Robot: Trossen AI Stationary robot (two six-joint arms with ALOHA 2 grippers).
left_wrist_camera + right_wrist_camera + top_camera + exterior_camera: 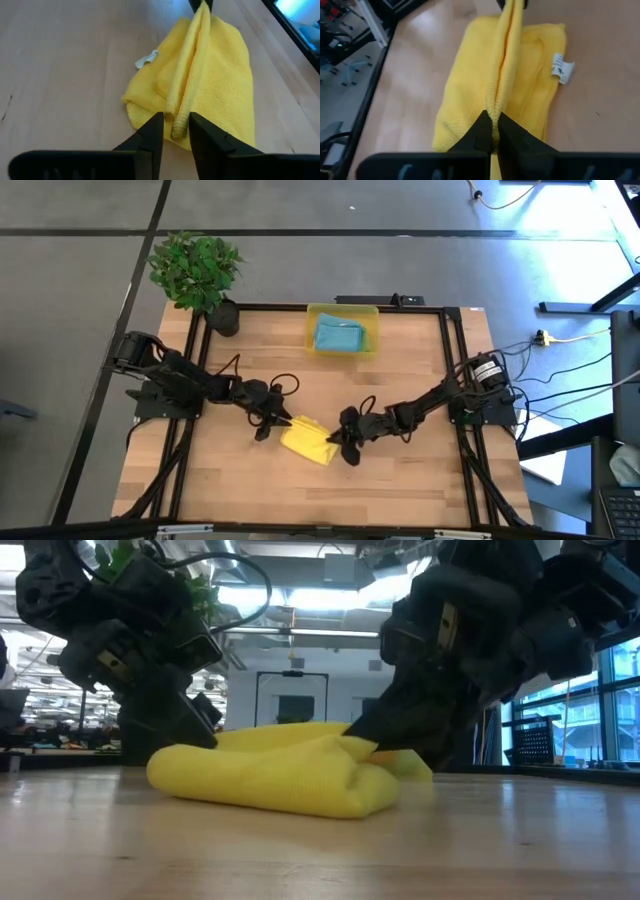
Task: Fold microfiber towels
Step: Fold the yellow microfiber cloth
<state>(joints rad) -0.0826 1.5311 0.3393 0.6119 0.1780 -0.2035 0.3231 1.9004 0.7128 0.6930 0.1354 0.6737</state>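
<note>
A yellow microfiber towel (308, 442) lies folded in a bundle on the wooden table, a little nearer than its middle. It also shows in the low view (290, 778). A raised ridge of cloth (192, 60) runs along its top between my two grippers. My left gripper (282, 424) is shut on the ridge's left end. My right gripper (338, 444) is shut on its right end. A white tag (562, 68) sticks out at one side. A teal-blue towel (338, 335) lies in the yellow bin. The other towels are out of view. My left gripper pinches the left end of the towel's raised ridge (179, 125) between its two fingers, several layers thick. The fingers come slanting down from the table's left and lie along the ridge. The rest of the towel rests on the table. My right gripper pinches the right end of the same ridge (493, 107) between its two fingers, a fold of several layers. The fingers come slanting down from the table's right, along the ridge. The ridge runs straight to the other gripper; the bundle below rests on the table.
A translucent yellow bin (342, 313) stands at the table's far edge, middle. A potted plant (195, 270) stands at the far left corner. Black frame rails (185, 460) run along the table's left and right sides. Bare wood lies near the front edge.
</note>
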